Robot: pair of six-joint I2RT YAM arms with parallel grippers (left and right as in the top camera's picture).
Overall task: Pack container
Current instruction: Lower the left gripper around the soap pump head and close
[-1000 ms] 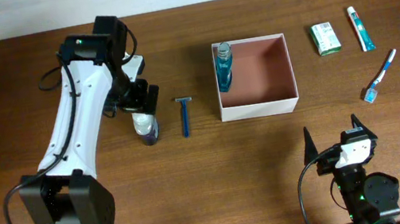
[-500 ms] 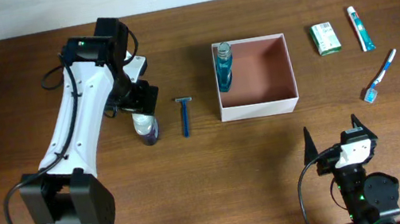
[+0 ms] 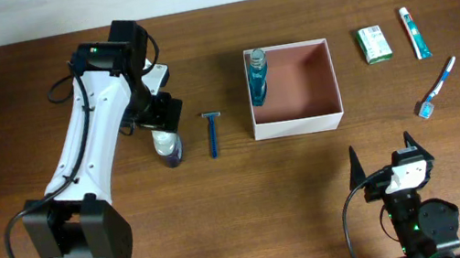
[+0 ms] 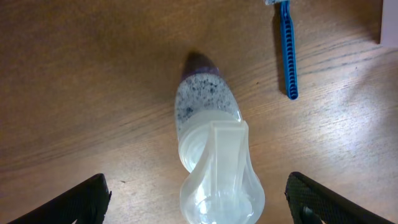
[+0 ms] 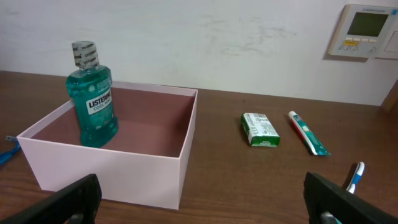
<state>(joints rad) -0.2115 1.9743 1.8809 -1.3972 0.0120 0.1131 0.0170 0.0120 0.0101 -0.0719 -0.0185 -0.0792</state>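
In the left half of the tabletop (image 3: 14,108), toward the far edge, the left arm (image 3: 87,133) reaches over a clear flip-cap bottle (image 4: 208,134) with speckled purple contents. The left fingers (image 4: 81,199) are spread wide, one on either side of the bottle's cap and not touching it. The bottle stands upright. Just to its right a blue razor (image 3: 210,134) lies flat, its head toward the far edge.

Right of the tabletop's middle, toward the far edge, sits the container (image 3: 298,123), open-topped with white walls and a pinkish-tan inside. A blue-green mouthwash bottle (image 5: 93,102) stands upright in it, against the left wall.

Near the far right corner a green-and-white carton (image 3: 373,44) and a toothpaste tube (image 3: 416,33) lie side by side, apart. A toothbrush (image 3: 437,88) lies at a slant closer to the right edge.

At the near edge, right of the middle, the right fingers (image 5: 68,199) are spread and hold nothing, pointed toward the container.
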